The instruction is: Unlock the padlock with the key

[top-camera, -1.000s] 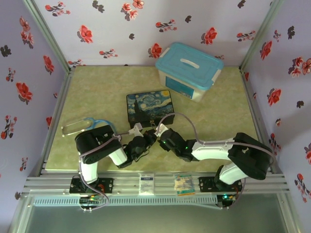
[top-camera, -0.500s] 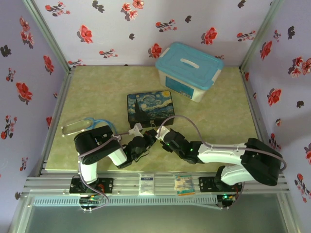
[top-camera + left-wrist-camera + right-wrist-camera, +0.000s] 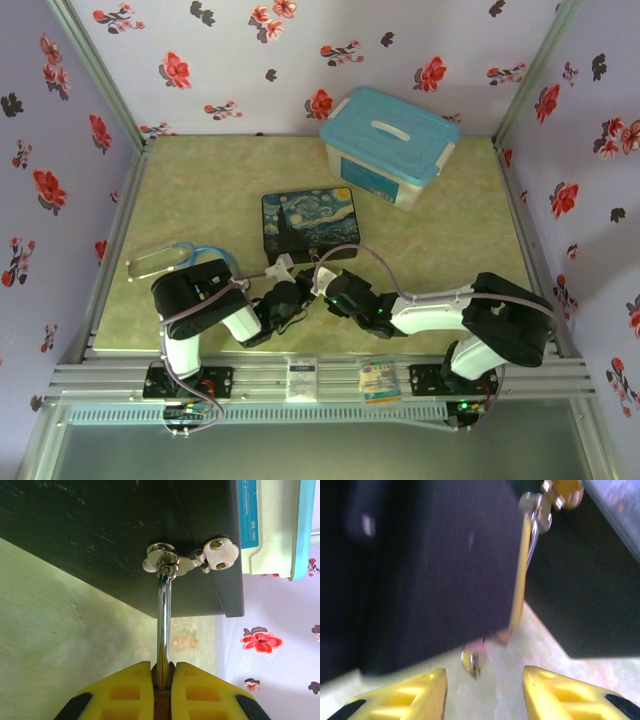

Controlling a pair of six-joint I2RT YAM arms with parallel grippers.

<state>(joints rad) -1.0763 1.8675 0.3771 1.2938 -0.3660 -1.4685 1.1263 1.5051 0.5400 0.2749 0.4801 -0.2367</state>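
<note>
Right gripper nudged closer to left gripper than half a second back; right elbow folded back in.
Right: fingers apart, closed on nothing, just short of a small blurred brass bit, unidentifiable. Left: pinched together on padlock shackle, threaded through hasp on painted box front; brass body just visible between yellow pads.

No text legible anywhere, white sticker and coloured sticker on the front rail carry print too small to read, teal label on the plastic box has sideways lettering too blurred to make out
</note>
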